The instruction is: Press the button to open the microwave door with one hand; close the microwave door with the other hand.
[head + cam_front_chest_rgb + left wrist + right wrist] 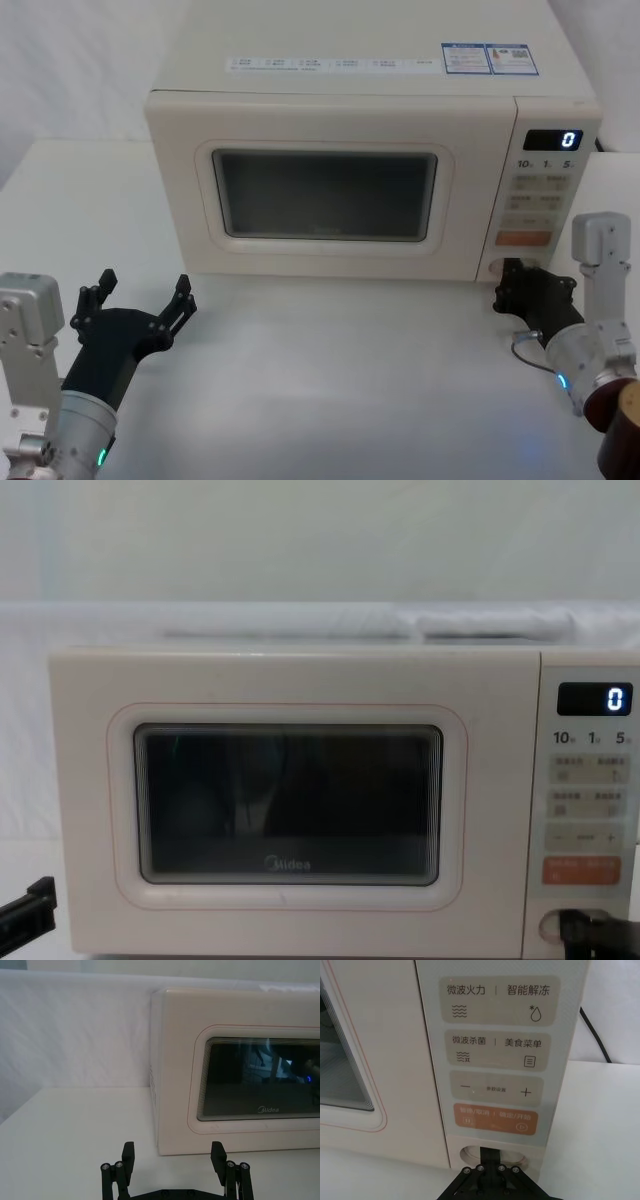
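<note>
The microwave door (322, 196) is closed flush with the cream body; its dark window and grey logo face me (288, 806) (260, 1080). The button (468, 1153) is the cream pill-shaped key at the bottom of the keypad strip, below the orange key (495, 1120). My right gripper (492, 1154) is shut, and its joined tips rest against the middle of the button (497, 268). In the chest view the right gripper (578, 932) sits right by the button (552, 926). My left gripper (142, 297) is open above the table, in front of the microwave's left corner, with nothing between its fingers (129, 1156).
The microwave stands on a white table (330, 380) with a white cloth backdrop behind it. The display (553, 140) reads 0. A black cable (592, 1030) runs behind the microwave's right side. A brown object (622, 440) sits at the lower right edge.
</note>
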Controlling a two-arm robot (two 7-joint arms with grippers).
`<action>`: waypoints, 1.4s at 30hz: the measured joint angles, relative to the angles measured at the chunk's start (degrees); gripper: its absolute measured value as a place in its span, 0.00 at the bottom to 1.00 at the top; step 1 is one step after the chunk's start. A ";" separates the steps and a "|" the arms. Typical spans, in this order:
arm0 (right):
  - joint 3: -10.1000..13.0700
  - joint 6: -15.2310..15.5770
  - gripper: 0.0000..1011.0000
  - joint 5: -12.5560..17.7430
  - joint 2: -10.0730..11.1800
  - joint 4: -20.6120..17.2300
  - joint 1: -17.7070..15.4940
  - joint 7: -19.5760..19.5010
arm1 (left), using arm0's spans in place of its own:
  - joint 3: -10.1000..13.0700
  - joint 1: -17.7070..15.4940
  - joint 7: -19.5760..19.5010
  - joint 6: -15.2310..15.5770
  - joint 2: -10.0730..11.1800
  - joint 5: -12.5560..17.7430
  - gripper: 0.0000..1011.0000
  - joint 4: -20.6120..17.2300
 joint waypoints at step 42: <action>0.36 2.84 0.00 1.86 2.82 -5.24 -2.96 3.04 | 0.00 0.00 0.01 0.00 0.00 0.00 0.99 0.00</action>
